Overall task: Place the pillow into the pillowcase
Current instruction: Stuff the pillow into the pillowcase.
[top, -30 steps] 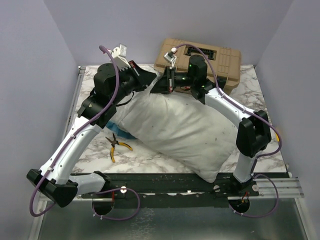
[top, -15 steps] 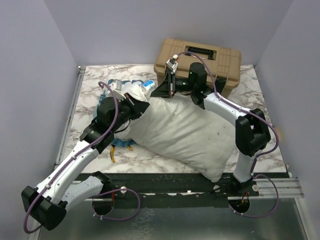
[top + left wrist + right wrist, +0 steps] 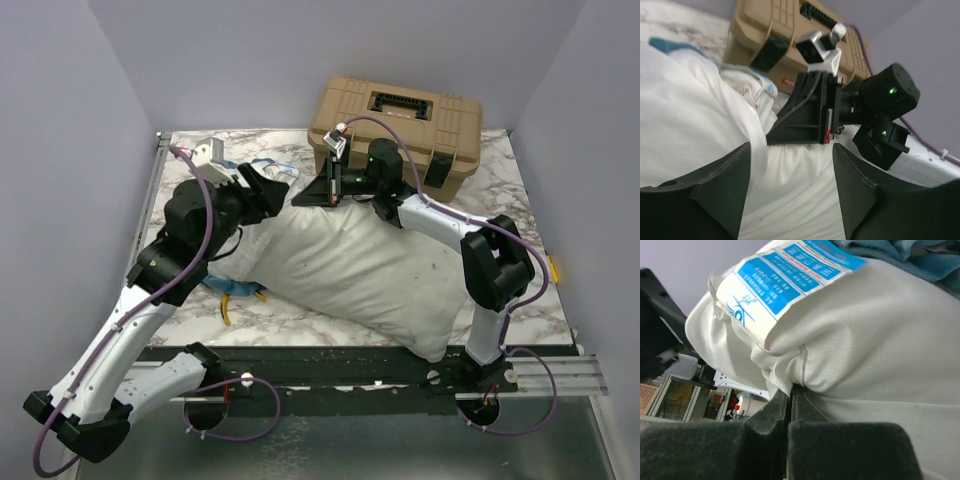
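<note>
Pillow (image 3: 370,265) lies diagonal on the table, far-L end to near-R corner, all of it outside the case (image 3: 262,168). We see the case only as blue-frilled bits bunched at the pillow's far-L end and poking out beneath it; opening not visible.

R gripper (image 3: 789,395) is clamped on a small fold of pillow fabric just under the blue label (image 3: 785,275). L gripper (image 3: 272,190) hangs over the same end, fingers apart, nothing in them.

Risks as we judge them:
- R pinch is thin, so a pull may slip it off
- L could close on pillow instead of case edge, since the two are bunched together
- toolbox (image 3: 400,115) sits close behind R arm, so a lift may knock it
- pliers (image 3: 228,303) beside the case may snag it
</note>
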You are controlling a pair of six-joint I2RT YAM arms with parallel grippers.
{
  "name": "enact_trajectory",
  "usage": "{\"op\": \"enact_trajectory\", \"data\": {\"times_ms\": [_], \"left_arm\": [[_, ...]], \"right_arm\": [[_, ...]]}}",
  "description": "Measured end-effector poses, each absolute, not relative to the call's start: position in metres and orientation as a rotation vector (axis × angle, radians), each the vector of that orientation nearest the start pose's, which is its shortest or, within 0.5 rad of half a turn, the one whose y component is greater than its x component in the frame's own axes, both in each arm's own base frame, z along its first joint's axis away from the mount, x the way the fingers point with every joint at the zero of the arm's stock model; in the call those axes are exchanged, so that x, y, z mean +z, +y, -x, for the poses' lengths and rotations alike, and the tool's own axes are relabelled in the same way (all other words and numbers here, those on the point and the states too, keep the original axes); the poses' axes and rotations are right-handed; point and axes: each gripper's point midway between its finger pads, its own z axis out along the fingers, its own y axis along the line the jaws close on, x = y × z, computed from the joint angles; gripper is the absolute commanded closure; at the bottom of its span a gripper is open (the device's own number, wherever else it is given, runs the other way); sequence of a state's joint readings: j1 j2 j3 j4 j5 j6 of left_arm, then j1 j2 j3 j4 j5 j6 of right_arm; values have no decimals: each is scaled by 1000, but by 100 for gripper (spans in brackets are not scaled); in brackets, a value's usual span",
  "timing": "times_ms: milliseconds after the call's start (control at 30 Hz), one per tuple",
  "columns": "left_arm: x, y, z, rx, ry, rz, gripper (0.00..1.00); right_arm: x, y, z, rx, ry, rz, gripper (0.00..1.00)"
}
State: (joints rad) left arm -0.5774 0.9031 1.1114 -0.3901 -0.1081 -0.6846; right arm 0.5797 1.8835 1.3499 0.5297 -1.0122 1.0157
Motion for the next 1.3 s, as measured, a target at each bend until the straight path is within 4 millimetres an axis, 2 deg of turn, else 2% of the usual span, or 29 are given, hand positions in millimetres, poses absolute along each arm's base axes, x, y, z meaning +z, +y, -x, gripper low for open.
{"op": "enact_trajectory", "data": {"times_ms": [133,267,333,467,533,633,733,867,933,1100,1300], "left_arm": [[400,-167,-278,-692,1751,158,31],[411,-158,-294,-528,1792,111,30],[400,-158,-305,-433,1856,69,29],[360,-158,-321,-267,2003,-16,30],[342,-154,-323,-195,2059,-42,41],[330,-146,-325,-111,2096,-54,76],[325,-137,-328,-35,2103,-52,100],[325,-130,-336,39,2096,-38,100],[329,-129,-339,51,2085,-38,100],[364,-127,-341,27,1996,1,100],[408,-120,-336,-52,1835,65,100]], "right_arm": [[269,403,-311,1917,1913,555,100],[269,403,-312,1914,1915,543,100],[270,404,-312,1913,1914,543,100],[272,404,-313,1913,1910,544,100],[272,404,-313,1914,1911,543,100],[274,404,-313,1913,1909,544,100],[276,404,-314,1913,1904,547,100],[276,405,-314,1909,1922,543,100],[275,405,-314,1902,1929,547,100],[277,404,-313,1873,1946,587,100],[289,404,-302,1839,1936,749,100]]}}
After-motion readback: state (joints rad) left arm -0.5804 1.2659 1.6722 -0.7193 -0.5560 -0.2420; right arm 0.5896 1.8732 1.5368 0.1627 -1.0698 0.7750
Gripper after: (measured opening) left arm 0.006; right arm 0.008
